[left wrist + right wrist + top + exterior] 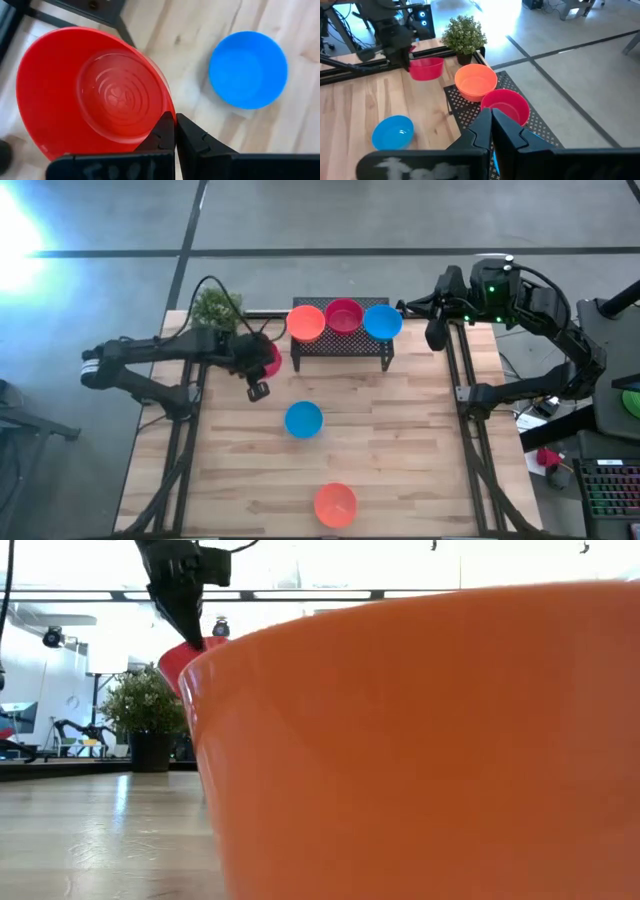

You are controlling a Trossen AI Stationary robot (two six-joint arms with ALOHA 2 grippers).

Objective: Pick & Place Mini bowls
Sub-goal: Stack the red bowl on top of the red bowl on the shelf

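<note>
A crimson red mini bowl (95, 95) is pinched by its rim in the left gripper (175, 132) and held above the desk (420, 440), beside the potted plant (216, 308). Three mini bowls, orange (306, 322), red (343, 314) and blue (382, 321), are seen on the black wire-mesh rack (340, 345). A blue bowl (303, 419) and an orange bowl (335, 505) lie on the desk. The right gripper (491, 125), fingers pressed together and empty, is positioned beside the rack.
</note>
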